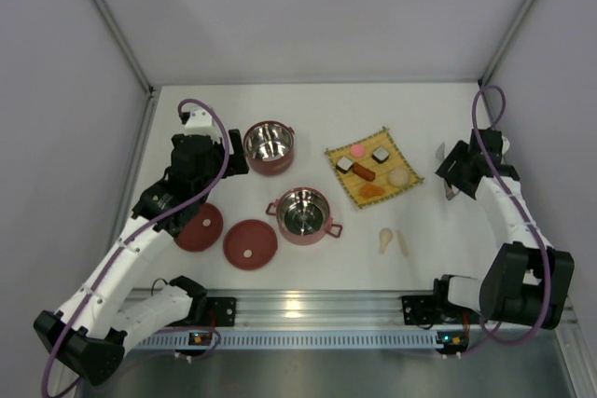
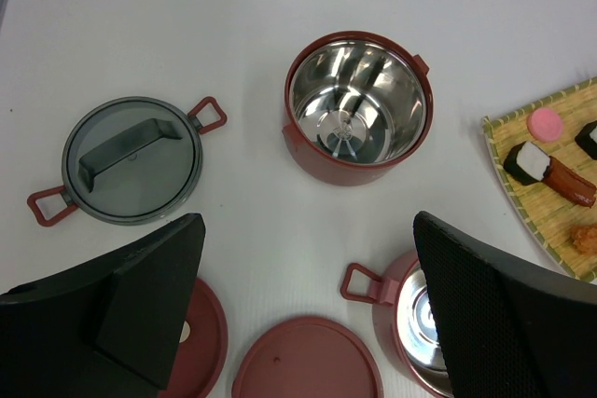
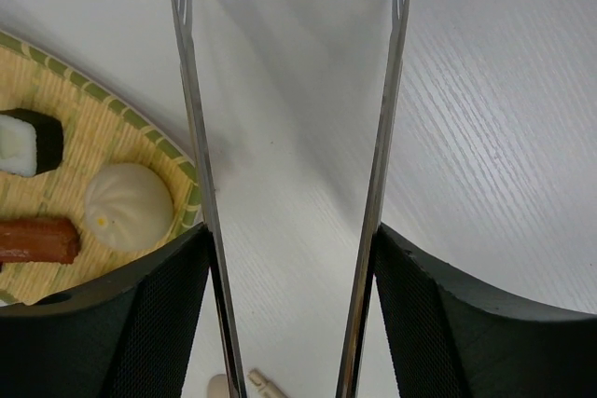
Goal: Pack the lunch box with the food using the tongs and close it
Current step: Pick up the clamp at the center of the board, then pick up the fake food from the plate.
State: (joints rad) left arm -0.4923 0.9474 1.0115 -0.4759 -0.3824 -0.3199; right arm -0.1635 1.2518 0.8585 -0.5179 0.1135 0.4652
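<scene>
White bench (image 1: 308,109) between grey walls (image 1: 317,16) at back and both sides; lunch box (image 1: 269,146) in separate pieces left of centre.
Raised left of far bowl (image 2: 357,104), left tool (image 2: 305,226) spread wide and empty; grey lid (image 2: 131,160) left of that bowl; near bowl (image 1: 303,214) beside two red lids (image 1: 250,243) toward the front; food (image 1: 364,171) on mat (image 3: 112,132) right of centre; right tool (image 3: 289,240) clamped on tongs (image 3: 193,137) near the right edge, tong arms pressed against both fingers (image 3: 149,323), just beside a mat corner; sticks (image 1: 394,241) in front of mat; bare bench along the back wall.
</scene>
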